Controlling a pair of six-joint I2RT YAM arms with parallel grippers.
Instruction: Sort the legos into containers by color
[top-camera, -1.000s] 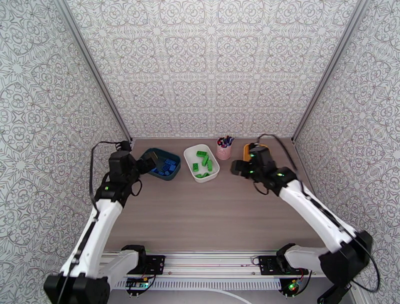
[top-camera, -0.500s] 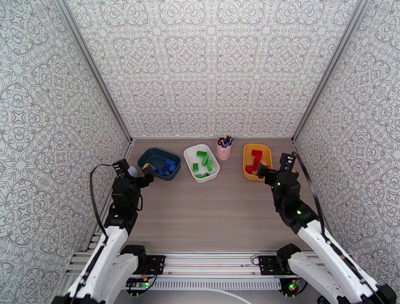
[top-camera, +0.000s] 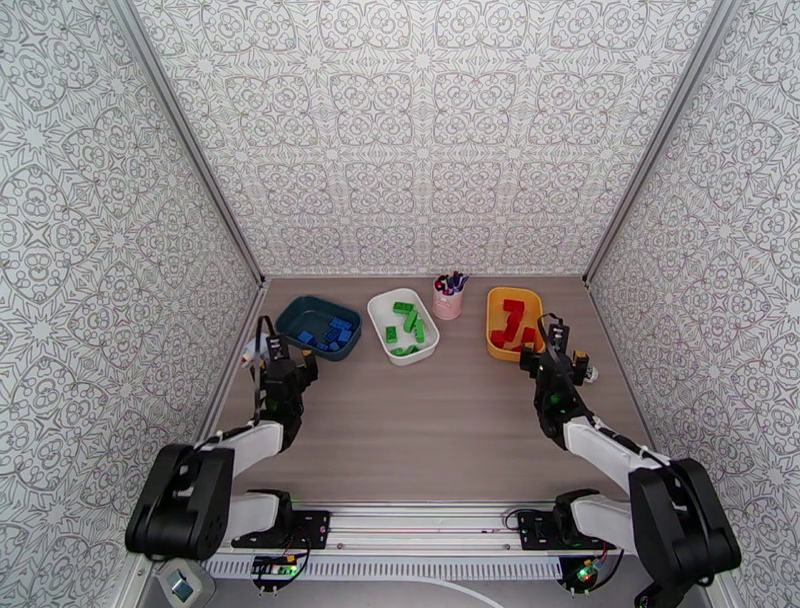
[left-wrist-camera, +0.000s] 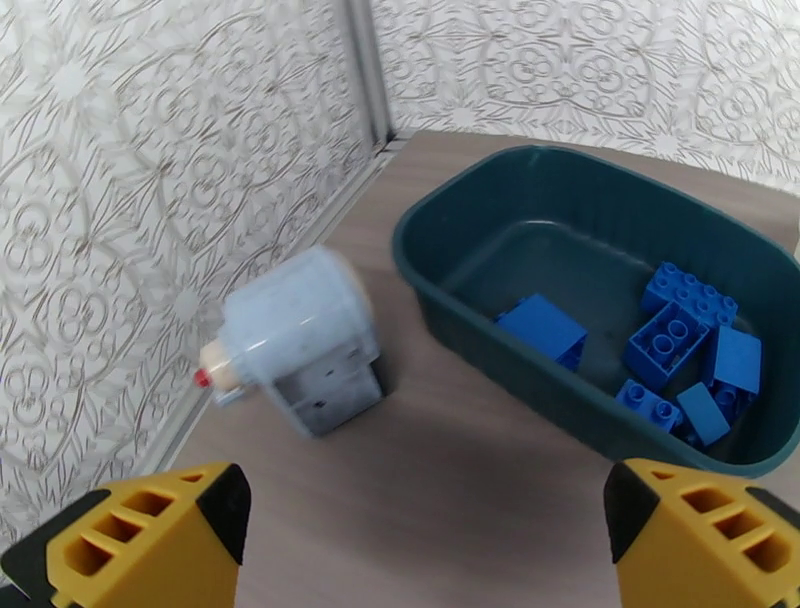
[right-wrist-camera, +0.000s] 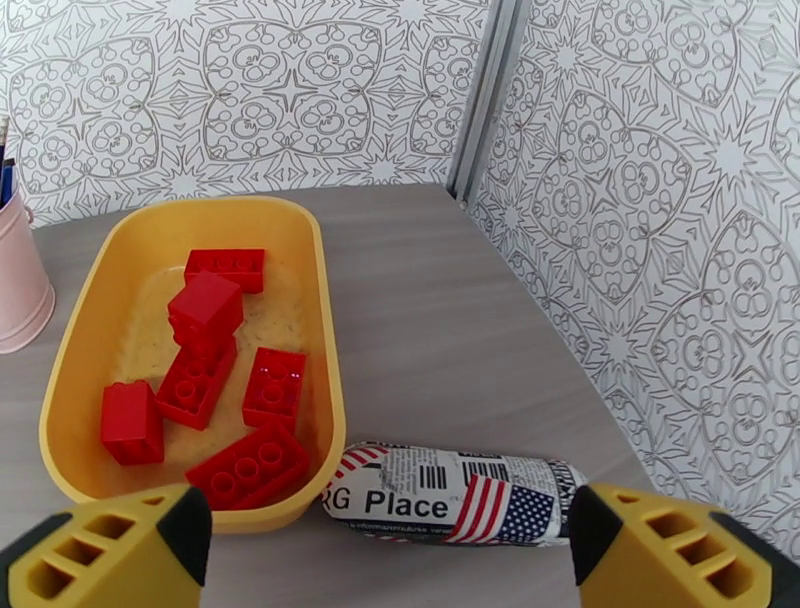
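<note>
red legos (right-wrist-camera: 205, 310) sit in the yellow tub (right-wrist-camera: 150, 225) at the desk's (top-camera: 420, 430) far right, blue legos (left-wrist-camera: 665, 345) in the teal tub (left-wrist-camera: 500, 190) far left, green legos (top-camera: 408, 322) in the white tub (top-camera: 378, 312) between. left gripper (left-wrist-camera: 430, 530) and right gripper (right-wrist-camera: 395, 565) spread wide, empty.

You are seeing a pink cup of pens (top-camera: 447, 298) standing on the surface (top-camera: 430, 430), a flag-printed roll (right-wrist-camera: 455, 495) lying flat, and a pale cylinder (left-wrist-camera: 300, 335) sitting near the patterned wall (left-wrist-camera: 120, 200).
</note>
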